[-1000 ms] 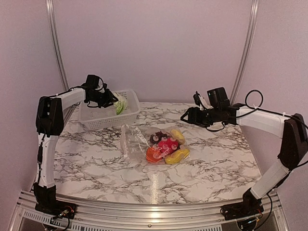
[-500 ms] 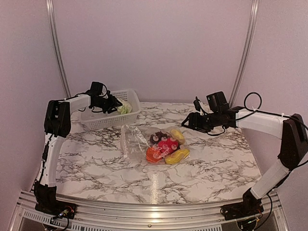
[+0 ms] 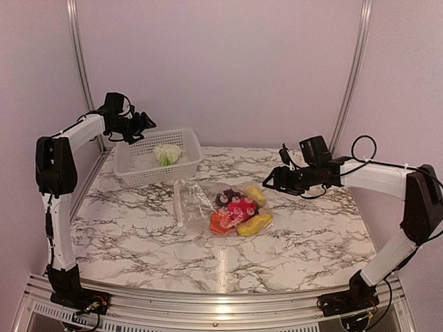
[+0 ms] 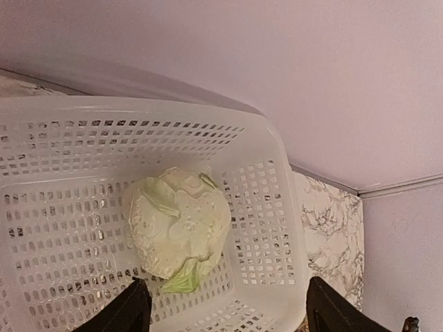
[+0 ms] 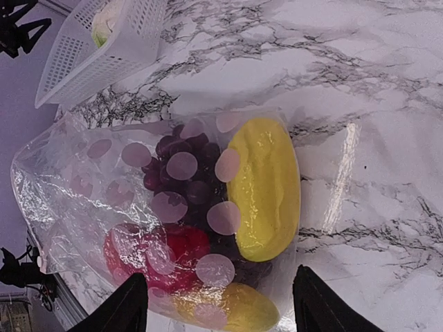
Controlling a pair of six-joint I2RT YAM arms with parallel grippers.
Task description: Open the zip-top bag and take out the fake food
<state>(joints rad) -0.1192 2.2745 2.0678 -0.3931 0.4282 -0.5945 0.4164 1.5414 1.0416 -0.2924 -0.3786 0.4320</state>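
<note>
Left arm reaches up and back over the far-left corner, elbow high; left gripper (image 3: 149,126) hangs above the white mesh basket (image 3: 149,176), jaws spread wide and empty, tips pointing down at the toy cauliflower (image 3: 166,153) lying on the basket floor.

Zip-top bag (image 3: 197,200) flat on the marble table (image 3: 138,235), mid-table, just in front of the basket; zip strip (image 3: 178,204) and mouth on the left side, the food bunched at the right end: purple grapes (image 5: 183,173), a red piece (image 3: 240,207), an orange piece (image 3: 220,221), two yellow pieces (image 5: 266,187).

Right arm stretched in low from the right, wrist level; right gripper (image 3: 266,181) hovers over the bag's right end, apart from it, fingers (image 5: 315,304) wide with nothing between them.

Judgement: one item out, most remain. Next pick likely goes best if one gripper pins the bag while the other enters by the mouth; grabbing through the film would drag the whole bag.
</note>
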